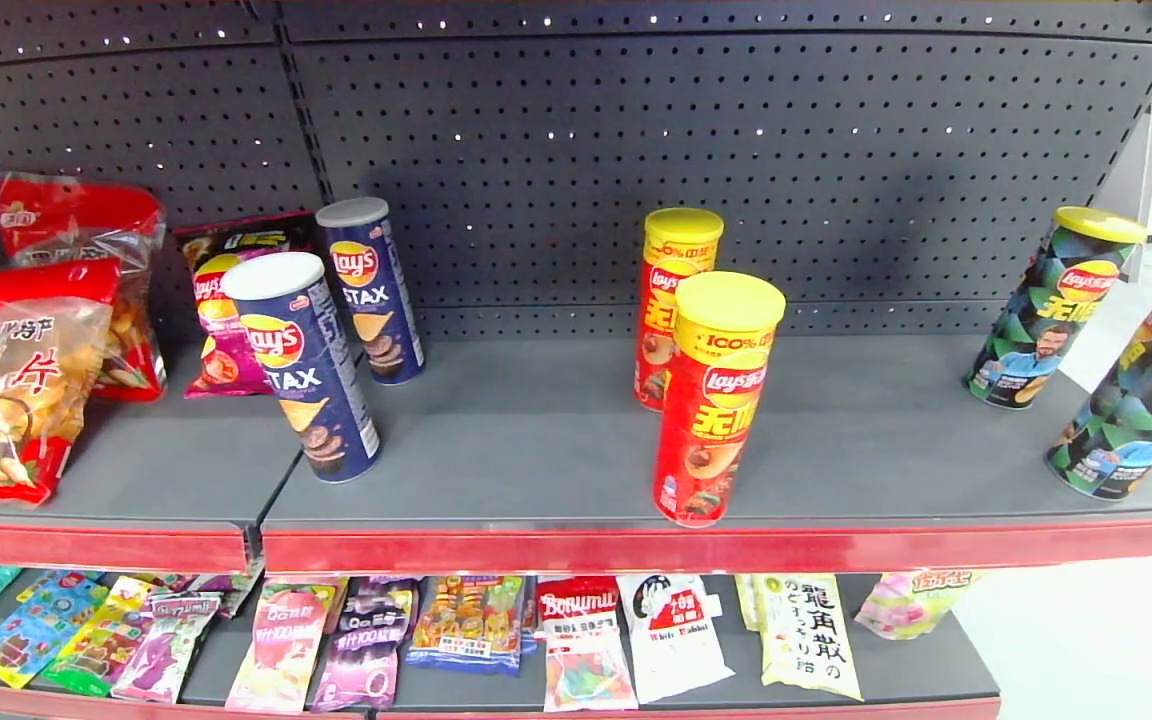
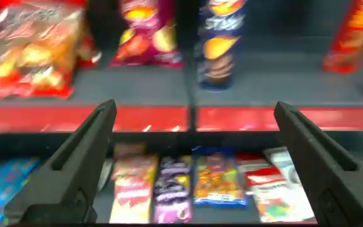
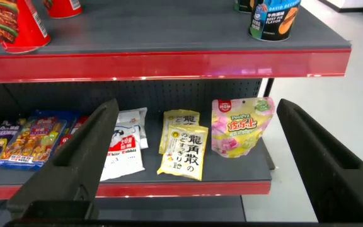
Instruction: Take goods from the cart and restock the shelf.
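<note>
Left gripper (image 2: 195,107) first, since it's right up in the lens: two black fingers (image 2: 80,157) spread wide with nothing between them, aimed straight at the shelf (image 1: 536,440). It sits about level with the red front lip (image 2: 188,118) of the upper deck, lined up with the seam where two deck sections meet. The front blue can (image 2: 218,53) stands just behind that lip.

Right gripper (image 3: 198,104) is the same story, jaws wide apart and holding nothing. It hangs lower and further toward the shelf's right end, looking in at the lower deck (image 3: 238,169). Framed between its jaws are a white pouch (image 3: 123,148), a yellow pouch (image 3: 184,151) and a pink-green pouch (image 3: 241,126), that last one propped up against the back panel.

From the head camera you get the whole upper deck:
- Far left are two red snack bags (image 1: 16,380), then a purple bag (image 1: 226,320) leaning on the pegboard (image 1: 736,150).
- The back blue can (image 1: 373,290) stands upright behind the front one.
- Near the middle are two red cans with yellow lids. The front red can (image 1: 716,400) is right at the deck's edge, and the rear red can (image 1: 674,300) is just behind it.
- Two green-patterned cans (image 1: 1051,310) stand at the right end, well apart from the red ones.

Down below, a row of candy pouches (image 1: 456,630) stands across the lower deck.
</note>
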Controlling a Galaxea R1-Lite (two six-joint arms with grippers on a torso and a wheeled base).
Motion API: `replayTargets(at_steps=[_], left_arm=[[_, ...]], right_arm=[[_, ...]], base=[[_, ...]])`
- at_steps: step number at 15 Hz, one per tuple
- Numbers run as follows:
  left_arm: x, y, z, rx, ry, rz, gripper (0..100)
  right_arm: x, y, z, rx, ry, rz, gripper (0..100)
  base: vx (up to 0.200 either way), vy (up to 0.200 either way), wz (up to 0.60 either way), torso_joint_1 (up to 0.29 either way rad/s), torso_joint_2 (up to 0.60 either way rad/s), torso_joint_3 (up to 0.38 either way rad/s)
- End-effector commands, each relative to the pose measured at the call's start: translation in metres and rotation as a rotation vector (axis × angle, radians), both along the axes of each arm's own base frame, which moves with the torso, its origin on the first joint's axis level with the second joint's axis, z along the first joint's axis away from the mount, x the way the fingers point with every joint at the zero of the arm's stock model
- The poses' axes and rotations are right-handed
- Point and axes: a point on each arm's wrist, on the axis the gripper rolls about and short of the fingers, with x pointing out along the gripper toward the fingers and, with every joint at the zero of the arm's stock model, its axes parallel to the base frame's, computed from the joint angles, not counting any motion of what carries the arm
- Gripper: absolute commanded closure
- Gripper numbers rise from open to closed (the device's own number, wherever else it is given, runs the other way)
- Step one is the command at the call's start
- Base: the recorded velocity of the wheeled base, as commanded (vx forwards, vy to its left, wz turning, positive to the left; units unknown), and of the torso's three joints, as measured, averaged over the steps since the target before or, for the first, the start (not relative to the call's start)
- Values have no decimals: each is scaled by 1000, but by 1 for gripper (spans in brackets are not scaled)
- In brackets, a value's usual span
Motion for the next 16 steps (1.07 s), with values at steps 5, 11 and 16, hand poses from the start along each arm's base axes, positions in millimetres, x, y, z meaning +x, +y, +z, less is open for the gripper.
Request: replayTargets(at_steps=[5, 11, 16], left_arm=[[3, 2, -24, 26, 257, 343, 0], [-5, -6, -30, -68, 77, 44, 0], [-4, -5, -33, -21, 111, 94, 0]], right_arm=[[0, 0, 0, 0, 1, 0, 0], [0, 0, 0, -3, 1, 0, 0], [0, 1, 0, -49, -2, 29, 0]], base=[[0, 0, 0, 0, 0, 0], [0, 0, 0, 0, 0, 0], [0, 0, 0, 0, 0, 0]])
